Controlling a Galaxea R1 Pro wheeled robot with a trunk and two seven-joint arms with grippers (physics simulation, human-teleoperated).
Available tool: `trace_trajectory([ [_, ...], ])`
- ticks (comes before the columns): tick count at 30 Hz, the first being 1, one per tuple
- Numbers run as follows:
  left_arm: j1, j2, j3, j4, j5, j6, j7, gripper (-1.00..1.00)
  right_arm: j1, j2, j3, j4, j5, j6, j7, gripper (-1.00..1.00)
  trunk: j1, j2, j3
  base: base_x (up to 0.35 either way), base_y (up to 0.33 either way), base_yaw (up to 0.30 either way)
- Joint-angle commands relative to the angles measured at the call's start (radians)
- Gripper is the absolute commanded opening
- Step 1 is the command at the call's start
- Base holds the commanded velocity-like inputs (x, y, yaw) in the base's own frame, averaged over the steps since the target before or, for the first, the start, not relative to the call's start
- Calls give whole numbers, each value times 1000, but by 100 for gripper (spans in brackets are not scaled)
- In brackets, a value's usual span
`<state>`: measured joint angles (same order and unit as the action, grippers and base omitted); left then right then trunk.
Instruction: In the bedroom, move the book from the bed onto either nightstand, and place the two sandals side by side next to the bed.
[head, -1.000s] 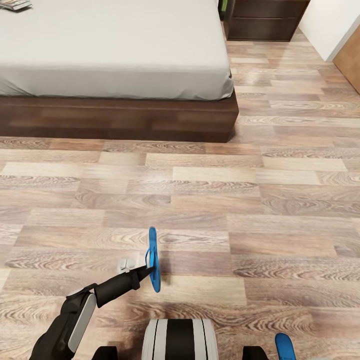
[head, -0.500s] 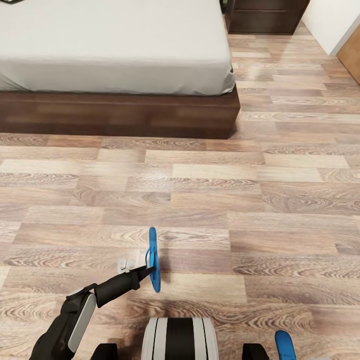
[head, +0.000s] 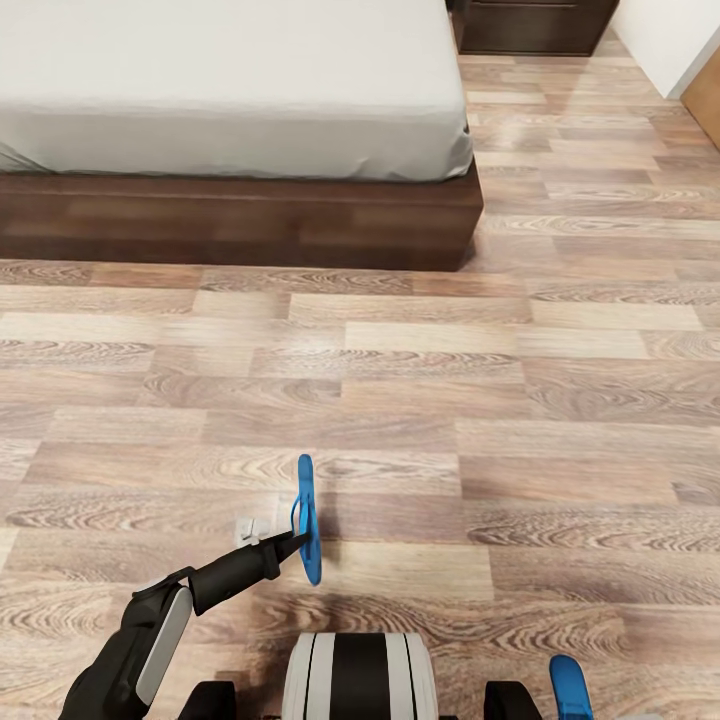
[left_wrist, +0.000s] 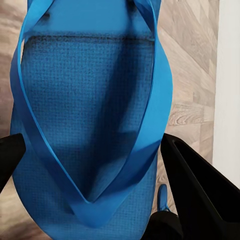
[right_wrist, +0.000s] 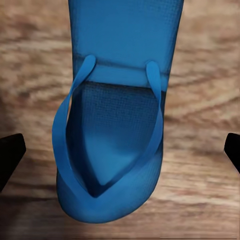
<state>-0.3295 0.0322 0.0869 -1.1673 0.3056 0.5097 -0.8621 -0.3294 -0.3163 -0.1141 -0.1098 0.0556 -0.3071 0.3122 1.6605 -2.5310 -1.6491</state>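
- Left black two-finger gripper (head: 297, 541) closed across the width of a bright blue flip-flop sandal (head: 307, 518), held on edge above the light wood-plank floor (head: 560, 400), sole vertical.
- Left wrist view: same sandal (left_wrist: 90, 125) close up, thong strap looping between the dark fingers (left_wrist: 200, 190).
- Second bright blue flip-flop sandal (head: 570, 686) at the lower right edge of the head view, near the robot's base.
- Right wrist view: that sandal (right_wrist: 120, 115) against the floor planks, black fingertips (right_wrist: 10, 155) spread wide on either side, not touching it. Right gripper open.
- Large low bed with dark-brown wooden frame and pale-grey mattress (head: 230, 110) well ahead, across open floor.
- Dark-brown wooden nightstand (head: 535, 25) past the bed's far right corner, partly cut off.
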Motion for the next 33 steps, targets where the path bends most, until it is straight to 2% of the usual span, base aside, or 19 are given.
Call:
trace_trajectory([
  [1, 0, 0, 1, 0, 7, 8, -2, -100, 0, 0, -9, 1, 6, -3, 5, 100, 0, 0, -4, 0, 0, 0],
  [7, 0, 0, 1, 0, 7, 7, -2, -100, 0, 0, -9, 1, 6, -3, 5, 100, 0, 0, -4, 0, 0, 0],
  [13, 0, 0, 1, 0, 7, 7, -2, -100, 0, 0, -9, 1, 6, -3, 5, 100, 3, -2, -28, 0, 0, 0],
  [21, 0, 0, 1, 0, 7, 7, -2, -100, 0, 0, -9, 1, 6, -3, 5, 100, 3, -2, -28, 0, 0, 0],
  [27, 0, 0, 1, 0, 7, 7, -2, -100, 0, 0, -9, 1, 6, -3, 5, 100, 6, -3, -51, 0, 0, 0],
  [33, 0, 0, 1, -1, 7, 7, -4, -100, 0, 0, -9, 1, 6, -3, 5, 100, 6, -3, -51, 0, 0, 0],
])
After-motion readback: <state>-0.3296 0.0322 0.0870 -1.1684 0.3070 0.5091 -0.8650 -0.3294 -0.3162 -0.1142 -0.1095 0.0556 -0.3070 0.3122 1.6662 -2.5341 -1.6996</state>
